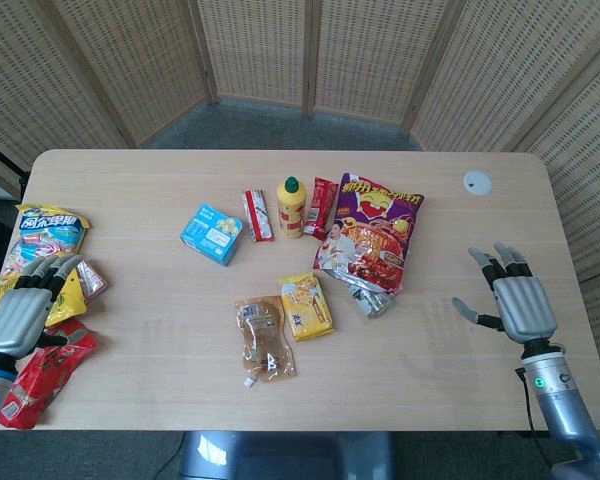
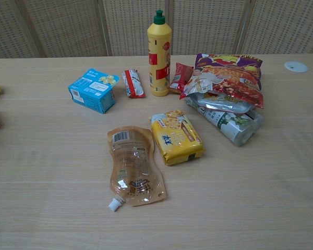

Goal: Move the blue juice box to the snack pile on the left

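At the table's left edge a pile of crinkled snack packets (image 1: 42, 290) in blue, yellow and red is seen, and the grey left hand (image 1: 22, 305) is held over it with fingers loosely extended and nothing grasped. The single blue cardboard juice box (image 1: 211, 234) is found lying flat well to the right of that hand, on the bare wooden table (image 1: 140, 330), with open tabletop between the two. Just right of the box, one small red-and-white wrapped bar (image 1: 257, 215), one upright yellow plastic bottle with a green cap (image 1: 291, 207) and one small red sachet (image 1: 321, 207) are lined up. In front, one translucent brown spouted pouch (image 2: 132, 166) and one yellow biscuit packet (image 2: 176, 136) are laid side by side. One large purple-and-red crisp bag (image 1: 370, 232) is rested on a silvery packet (image 2: 227, 121). A white disc (image 1: 477, 182) is seen far right. The right hand (image 1: 510, 300) is held open near the right edge, fingers apart, nothing held.
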You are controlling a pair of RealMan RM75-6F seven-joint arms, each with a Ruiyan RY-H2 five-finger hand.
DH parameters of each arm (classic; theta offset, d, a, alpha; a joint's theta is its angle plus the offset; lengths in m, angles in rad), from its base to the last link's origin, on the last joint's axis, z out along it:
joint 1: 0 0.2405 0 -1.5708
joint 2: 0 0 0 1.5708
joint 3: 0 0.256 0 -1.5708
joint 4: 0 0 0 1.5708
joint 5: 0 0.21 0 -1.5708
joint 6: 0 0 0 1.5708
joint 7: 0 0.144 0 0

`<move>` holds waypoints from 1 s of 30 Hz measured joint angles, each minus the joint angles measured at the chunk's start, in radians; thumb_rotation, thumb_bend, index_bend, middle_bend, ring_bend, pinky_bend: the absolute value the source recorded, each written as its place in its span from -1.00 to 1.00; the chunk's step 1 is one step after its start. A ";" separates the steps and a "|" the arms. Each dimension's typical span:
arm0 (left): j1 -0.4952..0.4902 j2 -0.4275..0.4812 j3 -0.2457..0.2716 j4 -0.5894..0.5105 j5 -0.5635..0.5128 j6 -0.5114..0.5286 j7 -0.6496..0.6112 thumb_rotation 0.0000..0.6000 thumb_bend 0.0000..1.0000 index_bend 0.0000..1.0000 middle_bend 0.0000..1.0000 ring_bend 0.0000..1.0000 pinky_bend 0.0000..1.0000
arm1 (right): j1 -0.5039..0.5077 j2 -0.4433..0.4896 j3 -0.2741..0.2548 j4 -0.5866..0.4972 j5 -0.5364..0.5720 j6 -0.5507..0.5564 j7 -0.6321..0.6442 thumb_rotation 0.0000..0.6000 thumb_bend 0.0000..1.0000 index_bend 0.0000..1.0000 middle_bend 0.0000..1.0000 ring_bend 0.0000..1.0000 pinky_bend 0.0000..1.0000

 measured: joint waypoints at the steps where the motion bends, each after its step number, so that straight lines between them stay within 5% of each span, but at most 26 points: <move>1: 0.000 -0.002 0.000 0.002 0.001 -0.003 -0.001 1.00 -0.68 -1.00 -1.00 -1.00 -1.00 | 0.002 -0.003 0.001 0.000 0.001 0.000 0.000 -0.86 -0.46 -0.81 -0.54 -1.00 -1.00; 15: -0.060 0.003 -0.032 0.016 0.028 -0.081 0.010 1.00 -0.68 -1.00 -1.00 -1.00 -1.00 | -0.014 0.002 -0.012 -0.025 -0.014 0.036 0.017 -0.87 -0.46 -0.81 -0.54 -1.00 -1.00; 27: -0.306 -0.127 -0.120 0.223 -0.024 -0.385 0.009 1.00 -0.68 -1.00 -1.00 -1.00 -1.00 | -0.063 0.039 -0.032 -0.091 -0.031 0.105 0.000 -0.86 -0.46 -0.81 -0.54 -1.00 -1.00; 30: -0.371 -0.176 -0.134 0.289 -0.053 -0.483 0.004 0.83 -0.68 -1.00 -1.00 -1.00 -1.00 | -0.071 0.051 -0.034 -0.100 -0.027 0.112 -0.005 -0.87 -0.46 -0.81 -0.54 -1.00 -1.00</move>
